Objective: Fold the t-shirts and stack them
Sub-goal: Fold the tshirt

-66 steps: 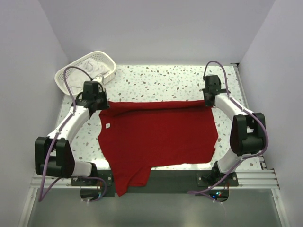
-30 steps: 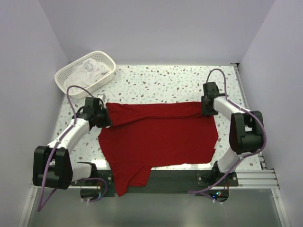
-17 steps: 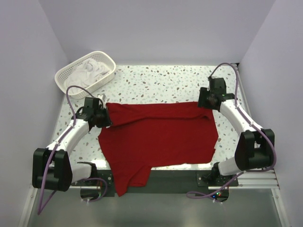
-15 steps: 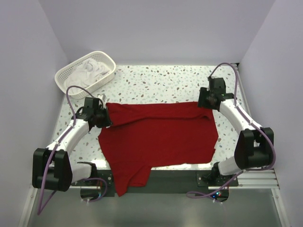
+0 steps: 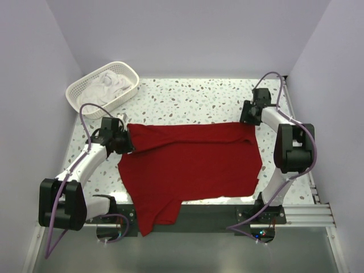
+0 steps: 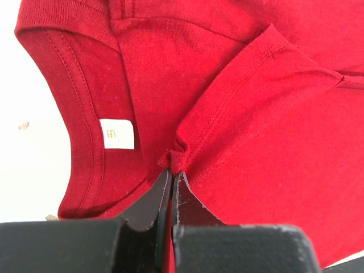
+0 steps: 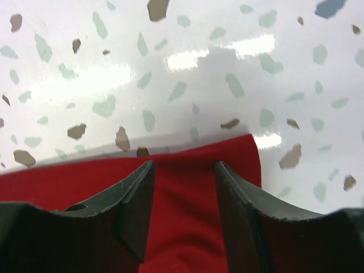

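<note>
The deep red t-shirt (image 5: 190, 165) lies spread on the speckled table, its far edge folded over toward me and one sleeve hanging past the near edge. My left gripper (image 5: 123, 138) is shut on a pinch of the red cloth (image 6: 175, 152) at the sleeve hem, beside the collar and its white neck label (image 6: 117, 134). My right gripper (image 5: 248, 116) is open above the shirt's far right corner (image 7: 227, 162), with nothing between its fingers (image 7: 136, 187). White t-shirts (image 5: 108, 82) lie bunched in the basket.
A white lattice basket (image 5: 85, 98) stands at the table's far left corner. Purple walls close in the left, right and back. A metal rail (image 5: 187, 213) runs along the near edge between the arm bases.
Both grippers drew the shirt's far edge toward me into a fold. Then my right gripper let go, opened and moved back past the far right corner. My left gripper has stayed shut.
</note>
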